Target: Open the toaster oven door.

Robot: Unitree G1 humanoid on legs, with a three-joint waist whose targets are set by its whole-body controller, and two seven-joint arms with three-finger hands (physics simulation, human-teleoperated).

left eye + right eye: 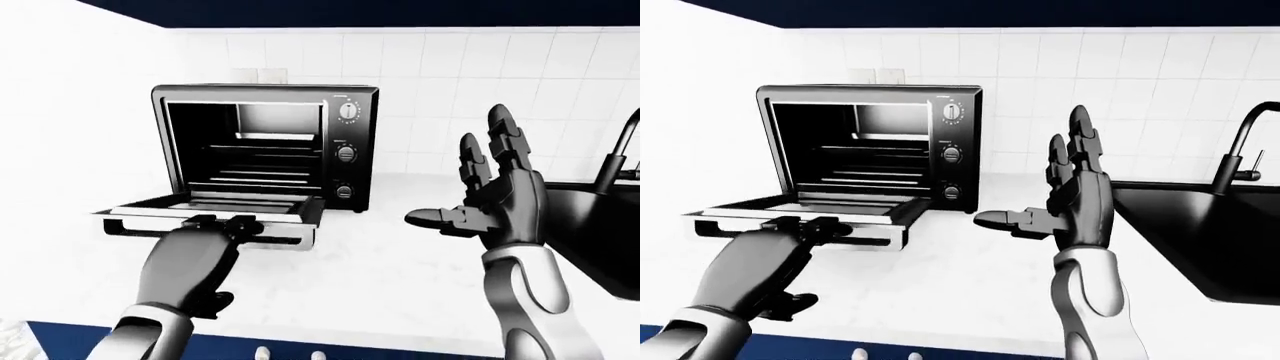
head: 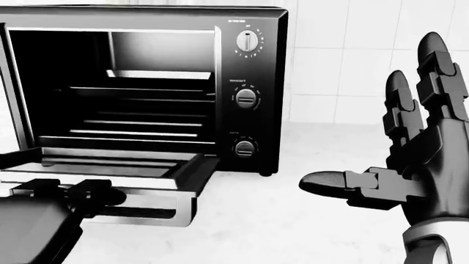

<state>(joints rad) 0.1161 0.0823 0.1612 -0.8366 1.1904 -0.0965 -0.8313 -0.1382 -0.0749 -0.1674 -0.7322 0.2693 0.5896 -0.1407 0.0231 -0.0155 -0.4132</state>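
Toaster oven [image 1: 265,146] sat on the white counter [image 1: 400,277] against the tiled wall [image 1: 480,82]. Its door [image 1: 215,212] hung down flat, roughly level, sticking out from the oven's bottom edge toward the camera; cavity and wire racks [image 1: 250,176] showed fully. Task looked essentially done.

Left hand [image 1: 195,255] was at the door's outer edge, fingers [image 1: 225,223] curled on the handle bar [image 1: 280,238]. Bar's long axis ran left-right, parallel to the oven's face. From these views a full wrap around the bar could not be confirmed; fingertips were on top of it, the rest hidden by the hand's back. The left hand was clearly the nearer one, in contact, directly below the oven's opening.

Right hand [image 1: 500,195] was to the right of the oven, well apart from it, held upright over the counter, fingers spread, thumb pointing toward the oven, holding nothing.

Three knobs [image 1: 346,153] ran down the oven's right panel. A black sink [image 1: 1200,240] and faucet [image 1: 1240,146] lay further right of the oven, beyond the right hand. Nothing stood between the left hand and the door; only letting go seemed left.
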